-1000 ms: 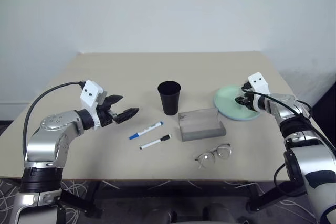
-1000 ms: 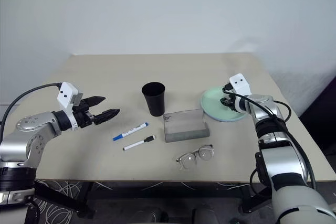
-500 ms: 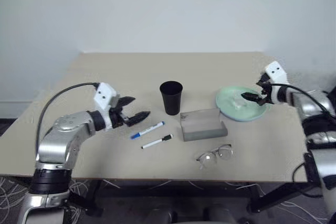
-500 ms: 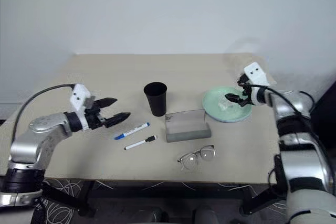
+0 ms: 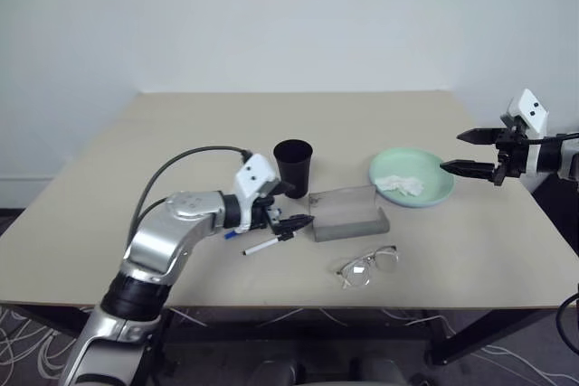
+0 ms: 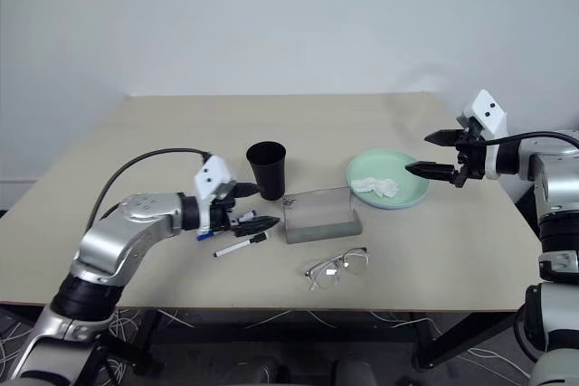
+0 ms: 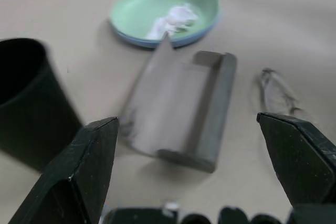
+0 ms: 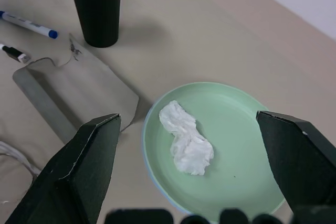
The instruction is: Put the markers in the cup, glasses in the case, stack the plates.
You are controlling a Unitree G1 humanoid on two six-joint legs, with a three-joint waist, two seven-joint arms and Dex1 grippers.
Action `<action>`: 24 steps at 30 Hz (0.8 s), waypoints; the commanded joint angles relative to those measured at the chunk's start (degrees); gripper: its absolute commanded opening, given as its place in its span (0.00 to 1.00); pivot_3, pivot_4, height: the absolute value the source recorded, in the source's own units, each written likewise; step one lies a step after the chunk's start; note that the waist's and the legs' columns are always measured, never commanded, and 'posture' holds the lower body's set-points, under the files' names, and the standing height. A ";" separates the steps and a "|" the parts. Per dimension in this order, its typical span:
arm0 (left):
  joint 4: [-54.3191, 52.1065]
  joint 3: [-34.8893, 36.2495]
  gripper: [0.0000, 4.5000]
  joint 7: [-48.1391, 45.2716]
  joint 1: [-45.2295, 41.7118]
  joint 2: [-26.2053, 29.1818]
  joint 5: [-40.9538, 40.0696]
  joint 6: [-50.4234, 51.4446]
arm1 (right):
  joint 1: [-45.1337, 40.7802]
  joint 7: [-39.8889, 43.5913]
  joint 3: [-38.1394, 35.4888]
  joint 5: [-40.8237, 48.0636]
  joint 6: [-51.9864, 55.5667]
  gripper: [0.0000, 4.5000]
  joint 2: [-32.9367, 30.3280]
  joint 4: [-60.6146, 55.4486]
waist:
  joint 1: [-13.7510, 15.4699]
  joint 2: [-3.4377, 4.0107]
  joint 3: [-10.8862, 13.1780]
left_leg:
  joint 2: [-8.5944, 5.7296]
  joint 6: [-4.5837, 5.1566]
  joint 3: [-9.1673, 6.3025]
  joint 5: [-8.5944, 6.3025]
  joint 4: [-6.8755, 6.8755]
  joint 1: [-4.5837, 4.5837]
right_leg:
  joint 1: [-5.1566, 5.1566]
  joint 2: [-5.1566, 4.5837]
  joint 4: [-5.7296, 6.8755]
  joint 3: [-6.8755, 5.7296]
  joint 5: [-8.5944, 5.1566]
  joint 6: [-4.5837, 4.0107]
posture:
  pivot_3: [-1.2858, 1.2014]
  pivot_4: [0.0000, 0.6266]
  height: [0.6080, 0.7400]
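My left gripper [image 5: 303, 206] hangs open low over the table, just above the two markers and beside the black cup [image 5: 293, 167]. The black-capped marker [image 5: 269, 243] lies in front of it; the blue-capped marker [image 8: 29, 24] is partly hidden by the wrist. The grey case [image 5: 348, 214] lies open to the gripper's right, and the glasses [image 5: 369, 265] rest nearer the front edge. The mint green plate [image 5: 425, 189] sits on the light blue plate [image 7: 157, 43]. My right gripper [image 5: 450, 151] is open and empty, raised to the right of the plates.
A crumpled white tissue [image 5: 399, 184] lies on the green plate. The beige table [image 5: 181, 133] has free room across its back and left. A white wall stands behind it.
My left gripper swung right, to above the markers near the cup. My right gripper lifted off the plates, drew back to the right and opened wide; the tissue now lies on the green plate.
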 commanded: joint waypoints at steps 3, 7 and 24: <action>-0.10 -8.00 1.00 2.03 -9.79 -2.51 3.60 9.43 | -0.17 -0.17 -0.70 0.67 -0.21 0.99 0.44 -3.30 | 0.01 -0.02 0.00 | -0.04 0.02 0.00 -0.01 0.01 -0.01 | 0.02 -0.02 -0.02 0.01 0.01 0.02 | 0.52 0.00 0.94; 2.05 -15.84 1.00 2.32 -17.12 -5.13 6.43 15.81 | -0.57 0.26 -0.48 0.26 -0.62 0.99 0.36 -2.26 | 0.02 -0.01 0.00 | -0.11 0.11 0.00 -0.07 0.00 -0.06 | 0.00 -0.03 -0.03 0.03 0.02 0.04 | 0.52 0.00 0.94; 11.56 -30.22 1.00 2.40 -30.40 -18.47 7.49 30.00 | 3.80 -1.31 -2.92 0.73 0.52 0.99 -2.07 -5.08 | -0.11 -0.02 0.05 | -0.11 0.17 0.01 -0.12 0.03 -0.04 | 0.03 -0.03 -0.03 0.06 -0.05 0.14 | 0.52 0.00 0.94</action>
